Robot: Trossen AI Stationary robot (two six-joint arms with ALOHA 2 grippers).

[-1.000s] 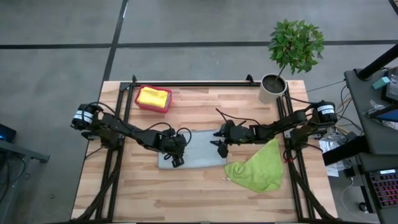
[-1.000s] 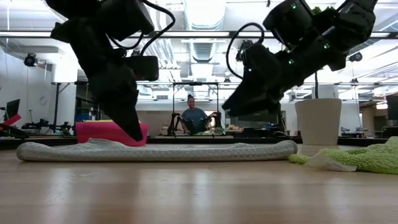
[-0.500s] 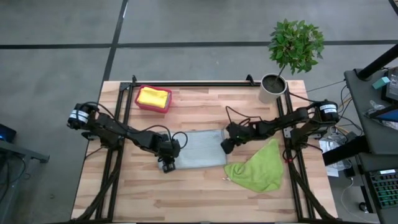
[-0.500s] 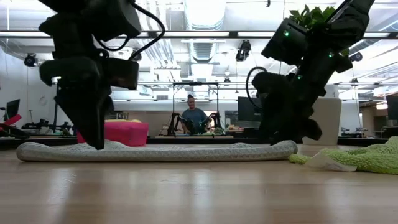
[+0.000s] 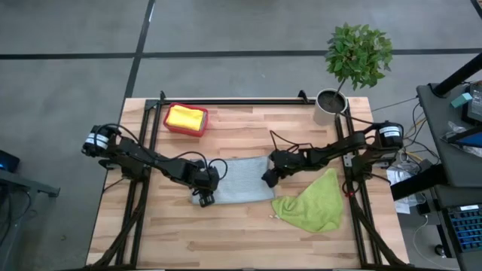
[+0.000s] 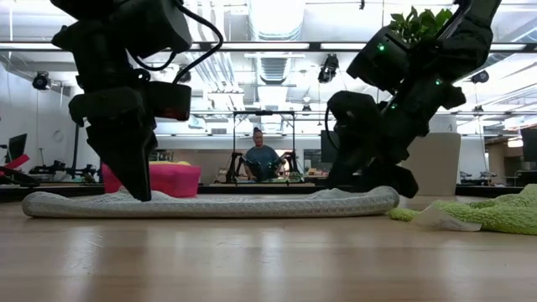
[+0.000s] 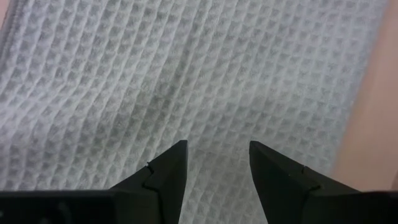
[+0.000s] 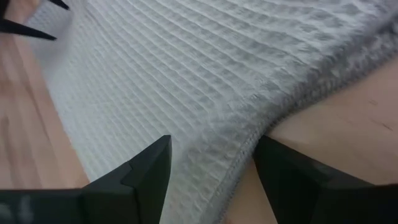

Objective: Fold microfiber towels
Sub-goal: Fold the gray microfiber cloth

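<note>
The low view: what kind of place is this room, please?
Probably a robotics lab or workshop. Behind the wooden table hang bare ceiling ducts, a seated person works among more metal rigs, and a computer desk stands beside.

Both end effectors (image 5: 204, 197) (image 5: 266, 178) low; open

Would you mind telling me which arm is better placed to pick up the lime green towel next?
Right: its tool is at the grey towel's edge beside the lime green towel.
</note>
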